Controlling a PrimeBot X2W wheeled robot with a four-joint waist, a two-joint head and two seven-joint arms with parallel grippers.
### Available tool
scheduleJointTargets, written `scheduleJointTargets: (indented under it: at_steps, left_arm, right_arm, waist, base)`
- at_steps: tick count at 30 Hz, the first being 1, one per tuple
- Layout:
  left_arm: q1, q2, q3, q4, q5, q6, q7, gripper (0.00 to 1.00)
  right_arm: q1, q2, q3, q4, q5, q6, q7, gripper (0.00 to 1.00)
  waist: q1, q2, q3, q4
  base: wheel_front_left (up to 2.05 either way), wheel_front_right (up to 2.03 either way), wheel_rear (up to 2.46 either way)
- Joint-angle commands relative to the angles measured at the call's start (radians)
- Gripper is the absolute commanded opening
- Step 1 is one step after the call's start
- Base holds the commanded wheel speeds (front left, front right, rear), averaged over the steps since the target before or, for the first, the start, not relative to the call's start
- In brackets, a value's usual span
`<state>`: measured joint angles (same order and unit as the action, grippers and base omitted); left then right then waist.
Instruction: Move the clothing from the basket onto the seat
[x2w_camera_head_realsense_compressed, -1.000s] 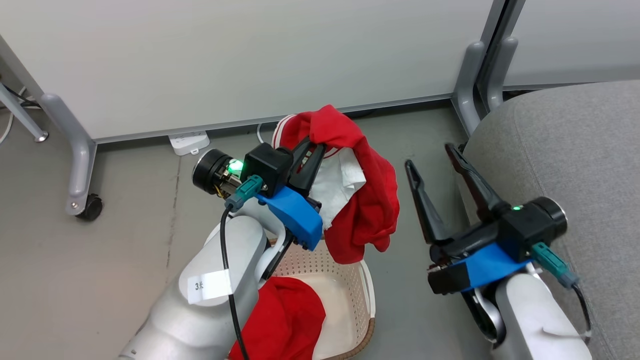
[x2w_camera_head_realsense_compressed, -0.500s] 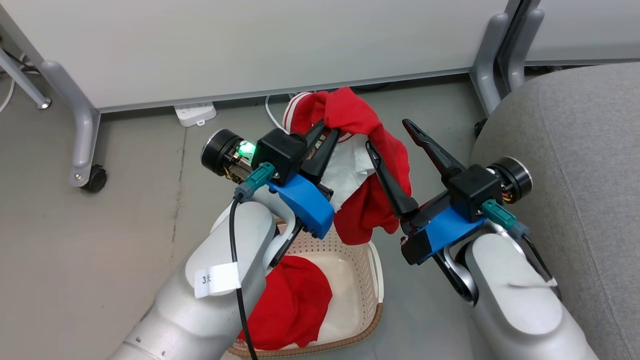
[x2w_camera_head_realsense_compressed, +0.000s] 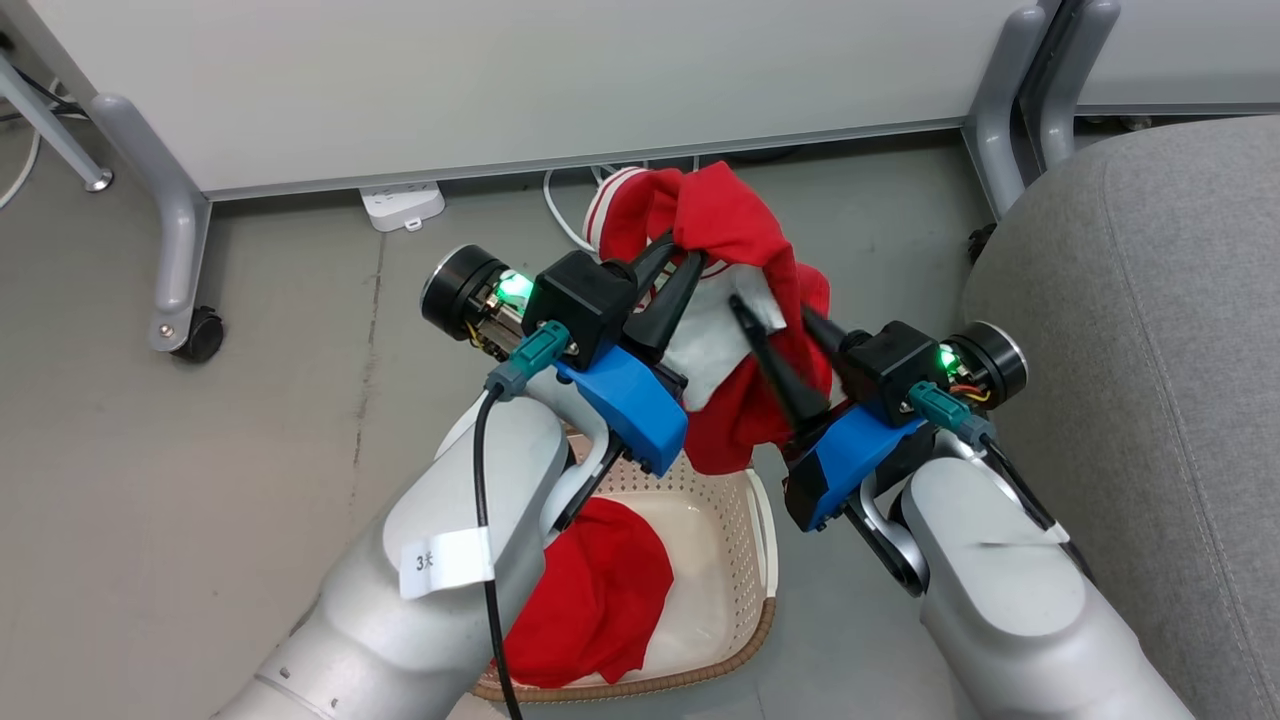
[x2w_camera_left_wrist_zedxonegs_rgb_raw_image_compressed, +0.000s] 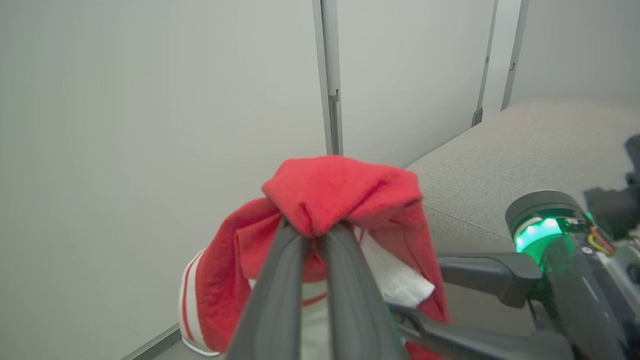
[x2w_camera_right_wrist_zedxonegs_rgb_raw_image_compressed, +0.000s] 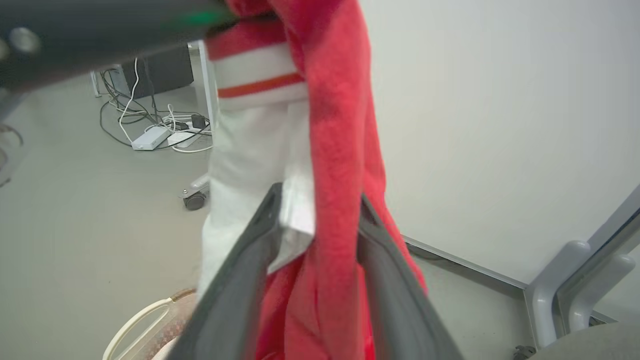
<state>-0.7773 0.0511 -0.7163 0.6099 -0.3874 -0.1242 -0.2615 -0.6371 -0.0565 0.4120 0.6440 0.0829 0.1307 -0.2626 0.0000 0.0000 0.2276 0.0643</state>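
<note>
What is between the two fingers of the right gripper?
The striped garment: its red fabric and white lining hang between the fingers of the right gripper, as the right wrist view shows.

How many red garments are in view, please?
2: striped garment hangs from the left gripper above the basket; plain garment lies inside it, partly hidden by that arm.

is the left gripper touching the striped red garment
Touching. The left wrist view shows the left gripper shut on a fold of the striped red garment, cloth bunched at its tips.
</note>
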Motion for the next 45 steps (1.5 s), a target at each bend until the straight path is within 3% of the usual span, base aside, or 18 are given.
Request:
scheduleJointTargets:
  at_steps: [1, 26, 27, 28, 45]
  left_arm:
    - [-0.011, -0.001, 0.001, -0.006, -0.005, -0.006, -0.005, 0.00]
    - [-0.011, -0.001, -0.013, 0.005, -0.015, 0.004, -0.005, 0.00]
    - [-0.011, -0.001, -0.013, 0.007, -0.016, 0.005, -0.005, 0.41]
    - [-0.012, -0.001, -0.013, 0.009, -0.016, 0.007, -0.005, 1.00]
    - [0.011, 0.000, -0.015, 0.022, 0.021, 0.005, -0.005, 1.00]
  right_arm:
    - [-0.021, 0.004, 0.003, 0.005, 0.006, 0.000, -0.003, 0.00]
    - [-0.008, 0.007, -0.003, -0.006, 0.024, 0.000, -0.004, 0.00]
    - [-0.008, 0.007, -0.004, -0.006, 0.025, 0.000, -0.004, 0.00]
    - [-0.007, 0.007, -0.006, -0.006, 0.025, 0.000, -0.004, 0.00]
    - [-0.013, 0.007, -0.050, -0.031, 0.041, 0.000, -0.004, 0.00]
  waist:
    - [0.0000, 0.0000, -0.001, 0.000]
    - [0.0000, 0.0000, -0.009, -0.005]
    - [0.0000, 0.0000, -0.008, -0.005]
    - [0.0000, 0.0000, -0.007, -0.005]
    - [0.0000, 0.0000, 0.026, -0.033]
  base:
    - [0.00, 0.00, 0.00]
    - [0.00, 0.00, 0.00]
    - [0.00, 0.00, 0.00]
    - [0.00, 0.00, 0.00]
    - [0.00, 0.00, 0.00]
